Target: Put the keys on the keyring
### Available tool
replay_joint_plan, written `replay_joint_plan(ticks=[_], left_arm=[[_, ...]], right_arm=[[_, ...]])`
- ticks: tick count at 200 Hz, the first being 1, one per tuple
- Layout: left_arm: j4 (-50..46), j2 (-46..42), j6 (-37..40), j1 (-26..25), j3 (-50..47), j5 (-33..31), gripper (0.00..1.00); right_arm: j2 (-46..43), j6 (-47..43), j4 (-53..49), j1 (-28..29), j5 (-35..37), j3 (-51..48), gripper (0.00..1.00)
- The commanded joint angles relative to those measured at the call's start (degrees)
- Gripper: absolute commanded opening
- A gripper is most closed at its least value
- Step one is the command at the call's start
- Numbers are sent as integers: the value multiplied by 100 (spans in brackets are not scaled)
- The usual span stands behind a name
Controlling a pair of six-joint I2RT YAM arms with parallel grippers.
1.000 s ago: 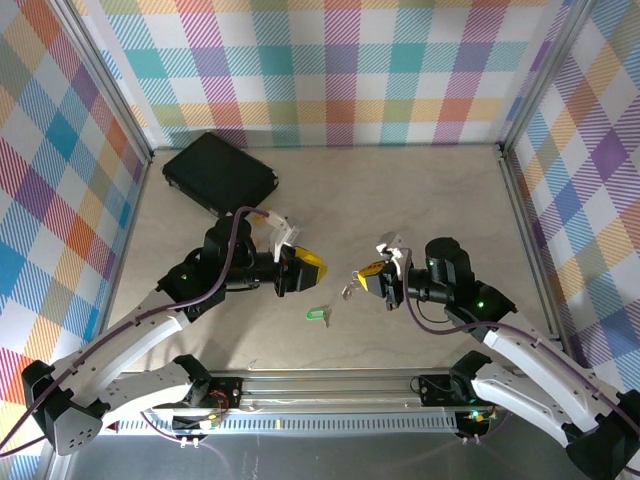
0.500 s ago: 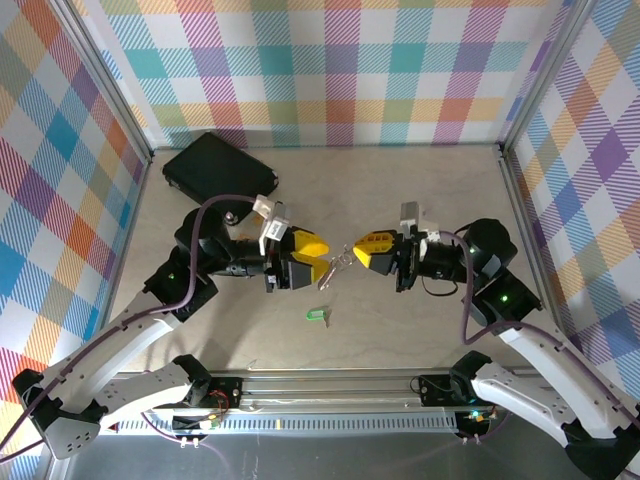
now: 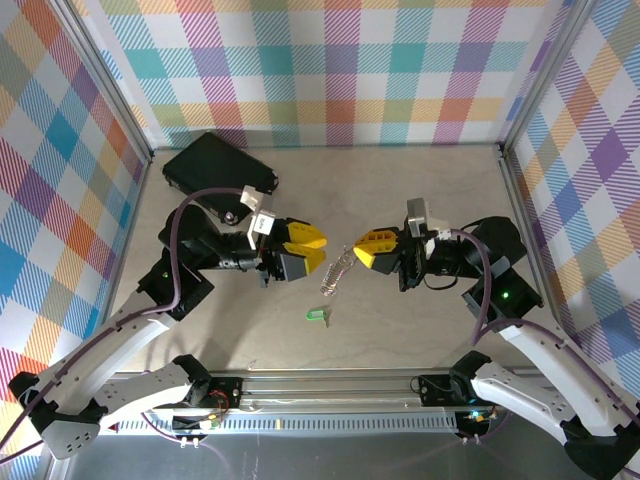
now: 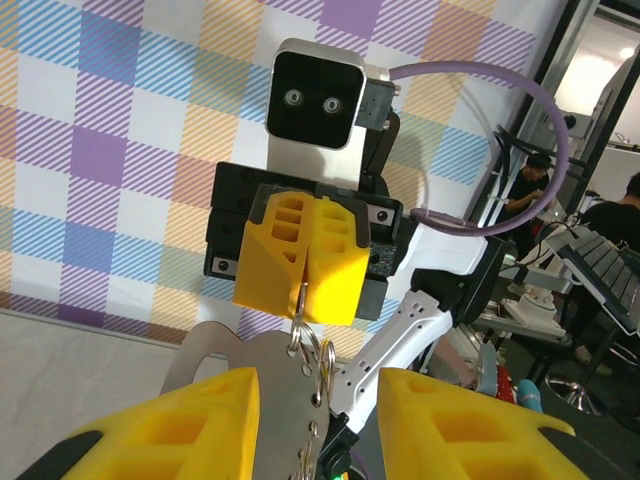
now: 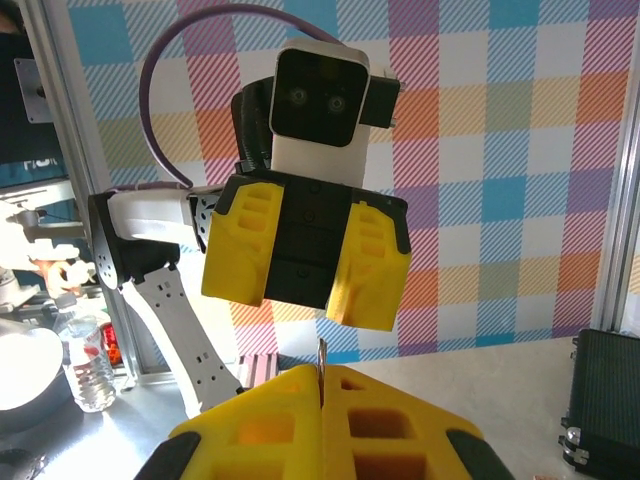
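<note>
Keyring [image 4: 312, 358]: hangs from the right gripper's fingertips, in the air between the two grippers.
Keys [image 3: 338, 272]: a silvery bunch dangling below the ring, above the table [image 3: 420, 180] and not touching it; in the left wrist view one flat silver key [image 4: 245, 385] sits between the left fingers, and contact with them cannot be told.
Right gripper [image 3: 352, 251]: yellow fingers pressed together, pinching the keyring; in its own wrist view a thin metal edge stands up from the closed seam.
Left gripper [image 3: 318, 254]: yellow fingers spread, facing the right gripper tip to tip, holding nothing clearly.
Green tag [image 3: 317, 314]: lies flat on the table, nearer the arm bases than the hanging keys, apart from both grippers.
Case [image 3: 218, 170]: black, at the far left corner of the table, well apart from the keys.
</note>
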Motion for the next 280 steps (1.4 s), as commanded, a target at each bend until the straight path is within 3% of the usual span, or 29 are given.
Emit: replay_joint_plan(ticks=[1,62,204,280], left_arm=[[275,39,2,59,21,25,36],[613,252,-235,-137,-241,35,35],[826,487,-418,-714,-303,201,28],[271,486,258,-637,-396,-1169,21]], right_arm=[[-88,-359,-242,36,70,286,0],[-222,-628,-489,102,672,192,0],[-214,-917,-906,122,1049,248,0],[-82,-908,-1119,133,1105,147,0]])
